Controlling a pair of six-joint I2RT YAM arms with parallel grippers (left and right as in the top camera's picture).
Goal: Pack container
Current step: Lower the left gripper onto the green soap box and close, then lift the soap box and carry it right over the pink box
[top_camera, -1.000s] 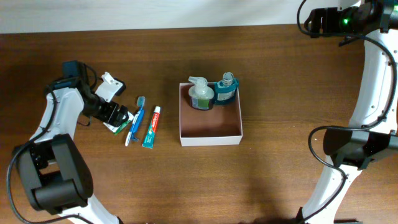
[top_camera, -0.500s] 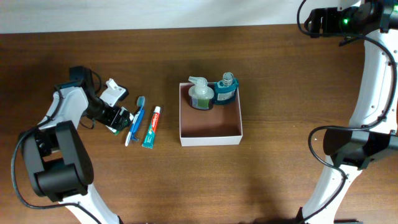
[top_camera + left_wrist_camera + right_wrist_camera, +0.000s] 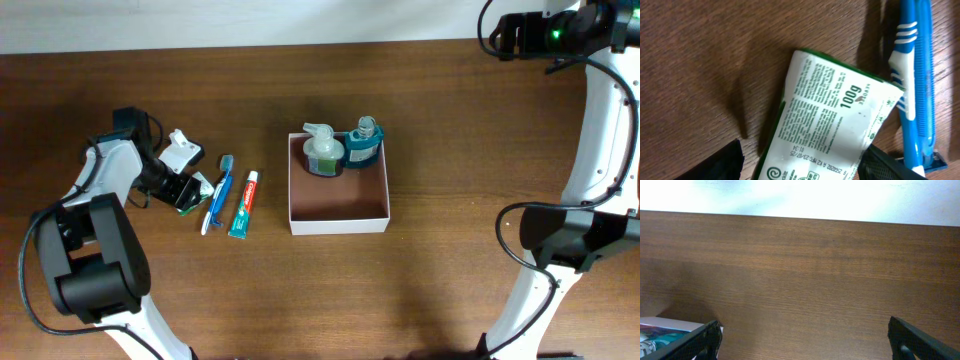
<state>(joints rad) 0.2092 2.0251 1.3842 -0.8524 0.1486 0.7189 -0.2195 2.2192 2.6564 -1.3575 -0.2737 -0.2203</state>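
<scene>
The container sits mid-surface, well apart from both arms, with a pale green pump bottle and a teal bottle at its far wall. The left pincer is spread around a white-and-green packet beside a blue toothbrush. The right pincer is spread wide and empty above bare wood.
</scene>
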